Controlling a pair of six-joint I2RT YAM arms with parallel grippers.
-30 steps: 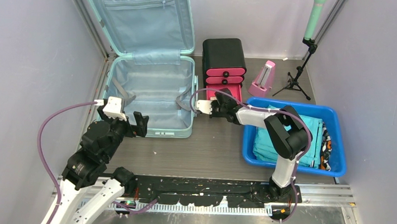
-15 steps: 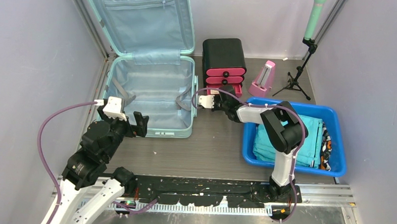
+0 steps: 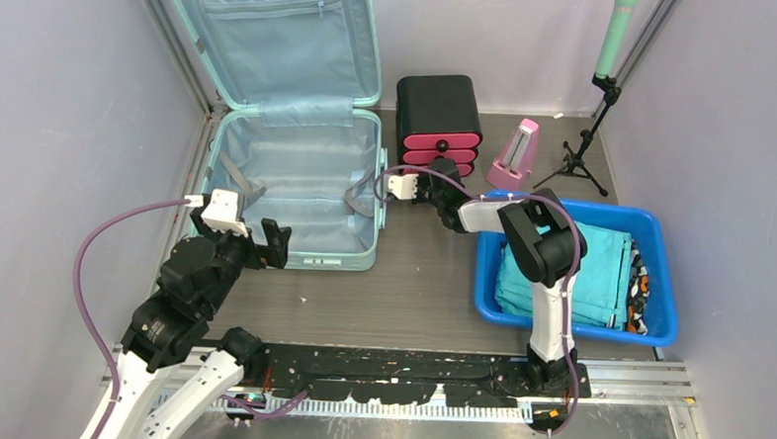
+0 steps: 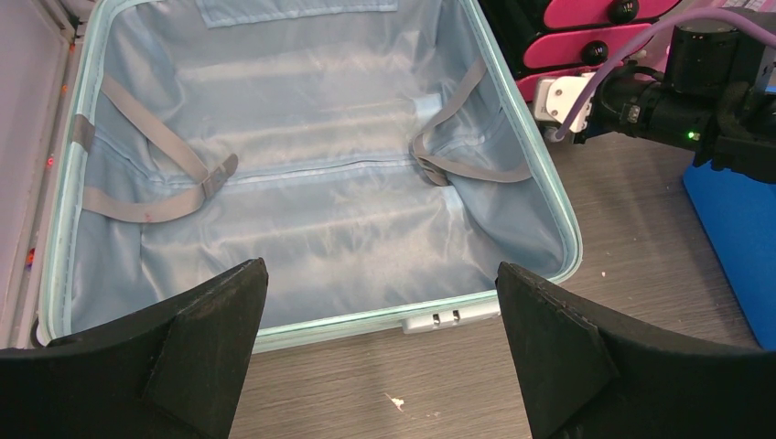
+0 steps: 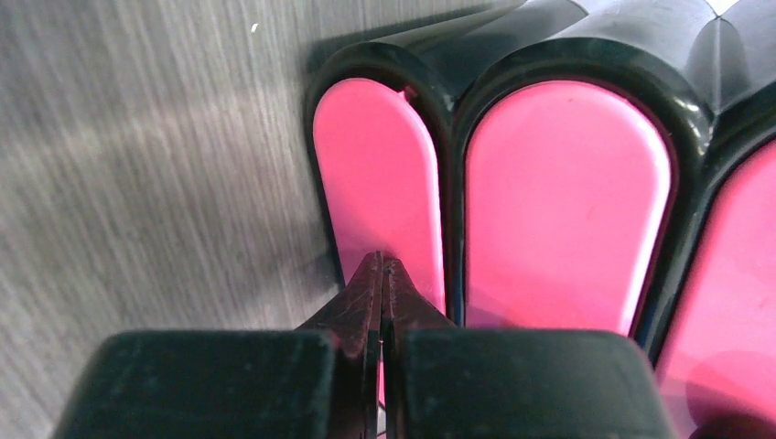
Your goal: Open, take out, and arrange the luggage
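The luggage (image 3: 297,186), a pale mint-green hard-shell suitcase, lies open at the back left with its lid (image 3: 274,36) leaning up against the wall. Its light blue lining (image 4: 311,210) holds only loose grey straps (image 4: 156,174). My left gripper (image 3: 243,239) hovers open over the suitcase's near rim (image 4: 366,315), nothing between its fingers (image 4: 210,338). My right gripper (image 3: 444,172) is shut and empty. Its tips (image 5: 382,265) press against the lowest pink drawer (image 5: 375,174) of the black drawer box (image 3: 437,103).
A blue tub (image 3: 658,306) with folded teal cloth (image 3: 600,268) stands at the right, under the right arm's elbow. A pink object (image 3: 514,154) and a small tripod (image 3: 577,157) with a green pole stand behind it. Grey walls close in both sides.
The right arm has swung toward the back, bringing its shut gripper up against the drawer box's lowest drawer. The left arm and the suitcase have not moved.
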